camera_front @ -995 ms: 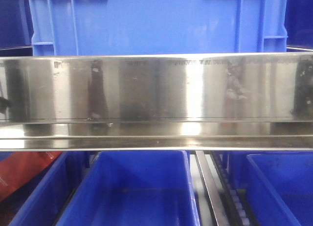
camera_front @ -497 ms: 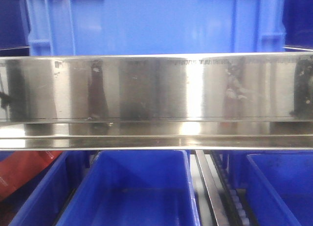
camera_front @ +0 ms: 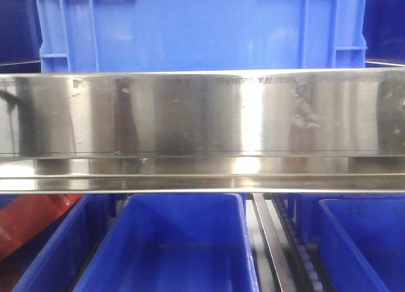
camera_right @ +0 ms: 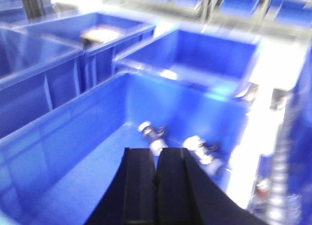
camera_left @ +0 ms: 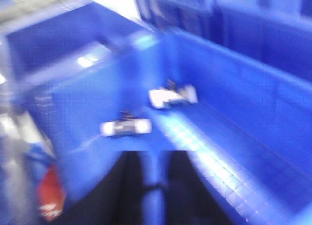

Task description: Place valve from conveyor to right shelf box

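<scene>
A roller conveyor track shows between the blue bins at the lower right of the front view. In the blurred left wrist view two silvery valves [camera_left: 126, 128] [camera_left: 173, 96] lie on the floor of a blue box [camera_left: 243, 103]. My left gripper [camera_left: 155, 154] hangs above that floor, open by a narrow gap with nothing in it. In the right wrist view two more valves [camera_right: 151, 132] [camera_right: 202, 149] lie at the far end of another blue box [camera_right: 73, 122]. My right gripper [camera_right: 157, 152] is shut, its black fingers pressed together and holding nothing, just short of the nearer valve.
A polished steel shelf rail [camera_front: 202, 127] fills the front view, with a blue crate [camera_front: 202, 26] above and blue bins [camera_front: 183, 241] [camera_front: 361, 241] below. A red object [camera_front: 31, 219] lies at lower left. More blue boxes [camera_right: 195, 59] surround the right gripper.
The front view barely shifts. The dark reflections at the left and right ends of the steel rail have shrunk and moved.
</scene>
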